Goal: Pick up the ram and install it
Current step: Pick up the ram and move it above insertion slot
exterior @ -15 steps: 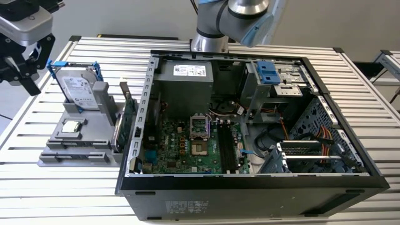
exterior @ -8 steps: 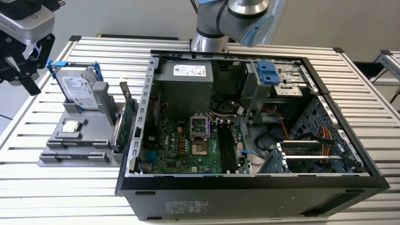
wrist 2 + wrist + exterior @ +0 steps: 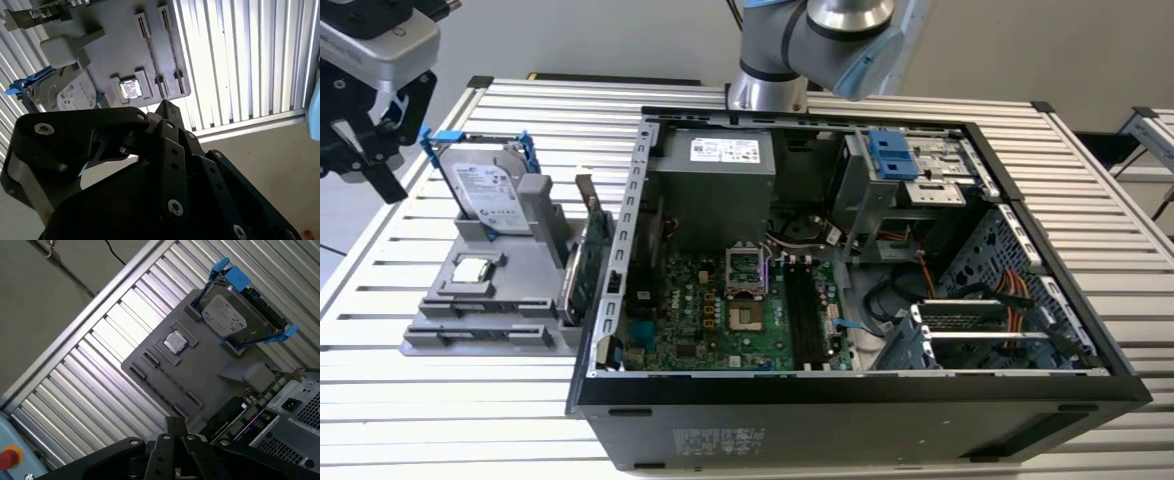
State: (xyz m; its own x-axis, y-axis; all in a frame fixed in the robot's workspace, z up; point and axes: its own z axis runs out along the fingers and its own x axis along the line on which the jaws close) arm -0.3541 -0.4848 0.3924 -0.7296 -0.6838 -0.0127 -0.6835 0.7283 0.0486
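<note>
At about ten o'clock in the exterior view the gripper point(image 3: 176, 426) hung above the slatted table point(image 3: 454, 420), well apart from every part; in both wrist views its fingertips met with nothing seen between them, so it looked closed and empty. Below it, toward four o'clock, stood the grey fixture point(image 3: 451, 296), carrying a hard drive point(image 3: 491, 195) in a blue frame point(image 3: 474, 134) at its twelve o'clock end and a processor chip point(image 3: 474, 268) near its middle, while its long narrow holders toward six o'clock seemed to hold thin sticks. A green card point(image 3: 596, 265) stood on edge at the fixture's three o'clock side, just beside the open computer case point(image 3: 854, 405). The ram seemed to be one of the slim sticks seated upright in the holders at the fixture's six o'clock end, though this was hard to confirm. Such a stick was judged light, stiff and thin, with fragile chips and contacts; the safest hold would be across its flat faces near the middle of the upper edge.
</note>
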